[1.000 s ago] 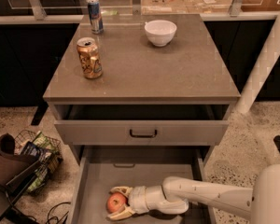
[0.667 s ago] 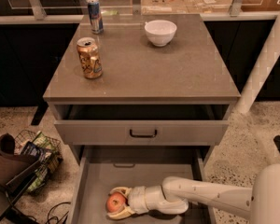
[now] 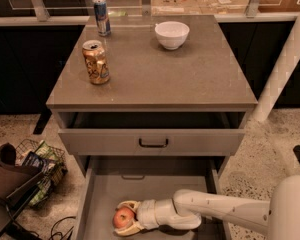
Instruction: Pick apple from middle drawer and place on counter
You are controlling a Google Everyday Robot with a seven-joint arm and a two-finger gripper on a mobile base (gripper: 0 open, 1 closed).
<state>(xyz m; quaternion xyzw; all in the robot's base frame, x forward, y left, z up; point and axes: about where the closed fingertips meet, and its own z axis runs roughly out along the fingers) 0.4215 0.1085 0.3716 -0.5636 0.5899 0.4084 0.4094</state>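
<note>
In the one camera view my hand (image 3: 122,218) reaches in from 3 o'clock, low in the wide, deep grey middle drawer (image 3: 107,186). Its two pale fingers (image 3: 129,204) are closed at 12 and 6 o'clock on the small round red-orange apple (image 3: 124,217), which sits toward 7 o'clock on the drawer floor. I judge the apple light, firm, smooth-skinned and easily bruised, so a moderate grip across its widest girth suits. It is nearly a ball with no real long axis, and I cannot tell where its stem points.

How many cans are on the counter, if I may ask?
2: gold can mid-left, blue can back-left; none seems hidden. The hand is in the middle drawer, around the apple.
</note>
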